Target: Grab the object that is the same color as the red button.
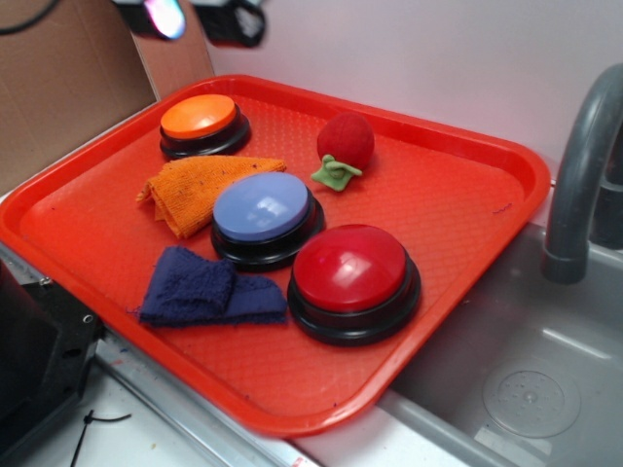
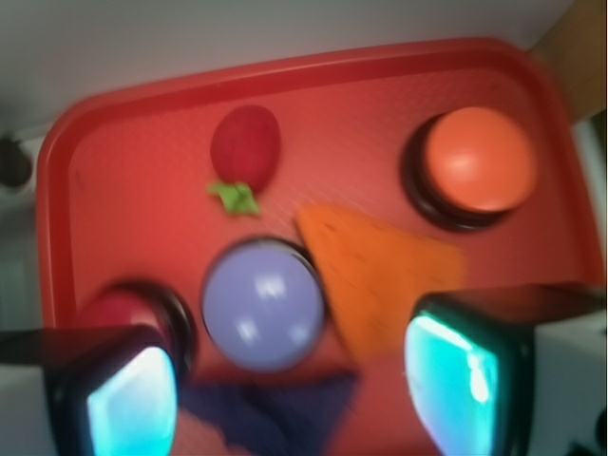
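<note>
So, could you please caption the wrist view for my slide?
Open gripper above a red tray holding three buttons, two cloths and a plush strawberry.

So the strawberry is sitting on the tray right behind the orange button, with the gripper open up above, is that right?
Not quite. The strawberry is on the tray, but it lies behind the blue button, off to the side of the orange button, as the exterior view shows. The gripper is open above the tray, as you said.
</note>
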{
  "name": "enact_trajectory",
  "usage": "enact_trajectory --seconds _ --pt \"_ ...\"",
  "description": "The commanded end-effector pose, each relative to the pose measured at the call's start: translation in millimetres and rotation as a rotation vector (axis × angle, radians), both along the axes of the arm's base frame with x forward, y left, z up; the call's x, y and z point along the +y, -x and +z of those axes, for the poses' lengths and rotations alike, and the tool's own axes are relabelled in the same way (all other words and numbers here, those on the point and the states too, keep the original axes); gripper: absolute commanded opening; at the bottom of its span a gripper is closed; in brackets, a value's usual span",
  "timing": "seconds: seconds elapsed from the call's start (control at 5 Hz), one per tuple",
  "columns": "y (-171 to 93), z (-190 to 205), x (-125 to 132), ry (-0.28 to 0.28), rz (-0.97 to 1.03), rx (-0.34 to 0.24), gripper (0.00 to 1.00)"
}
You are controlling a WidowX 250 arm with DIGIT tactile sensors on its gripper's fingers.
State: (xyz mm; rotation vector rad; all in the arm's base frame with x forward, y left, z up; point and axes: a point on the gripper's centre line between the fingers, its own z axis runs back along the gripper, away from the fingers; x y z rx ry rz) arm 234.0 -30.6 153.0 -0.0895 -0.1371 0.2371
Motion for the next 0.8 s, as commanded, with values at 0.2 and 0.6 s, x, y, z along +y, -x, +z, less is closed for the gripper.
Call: enact_trajectory --seconds 0.2,0.6 --pt "-71 -60 -3 -0.088 0.217 -0.063 1.00" --pt "-102 -96 12 -0.121 0.244 -0.039 1.00"
